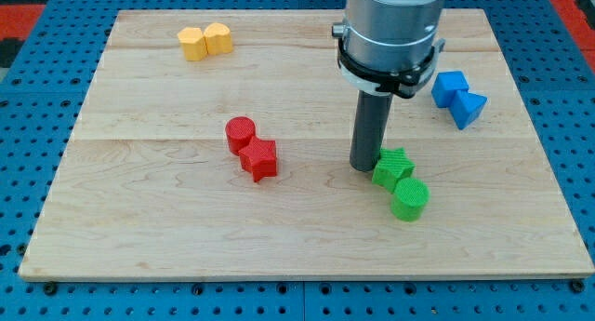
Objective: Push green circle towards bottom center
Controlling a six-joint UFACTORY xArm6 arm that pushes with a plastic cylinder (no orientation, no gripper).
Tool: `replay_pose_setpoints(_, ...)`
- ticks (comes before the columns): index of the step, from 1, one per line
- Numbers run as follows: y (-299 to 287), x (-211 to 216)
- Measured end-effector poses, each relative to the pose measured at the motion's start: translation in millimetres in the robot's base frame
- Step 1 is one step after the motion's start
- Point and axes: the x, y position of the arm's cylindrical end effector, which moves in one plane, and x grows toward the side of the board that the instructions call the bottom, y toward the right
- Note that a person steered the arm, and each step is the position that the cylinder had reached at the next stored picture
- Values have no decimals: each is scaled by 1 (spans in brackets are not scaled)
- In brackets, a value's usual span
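My tip [363, 166], a bare rod end effector with no jaws to open or close, touches the green star [392, 165] on its left side. The green circle [410, 199] lies against that star, right of centre on the tabletop [139, 237]. It is not yet at the bottom edge's middle, so by my judgement most of the push remains.

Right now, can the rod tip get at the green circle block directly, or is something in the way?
Probably not directly. My tip sits against the upper-left side of the green star-shaped block, and that star lies between it and the green circular block, touching it. The tip would likely need to go around, or push both together.
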Motion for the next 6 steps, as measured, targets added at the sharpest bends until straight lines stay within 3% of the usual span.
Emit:
replay_pose_setpoints(1,32,-28)
replay_pose_setpoints(2,62,23)
replay_pose_setpoints(3,39,43)
replay_pose_setpoints(4,74,53)
replay_pose_setpoints(5,112,106)
replay_pose_setpoints(6,65,121)
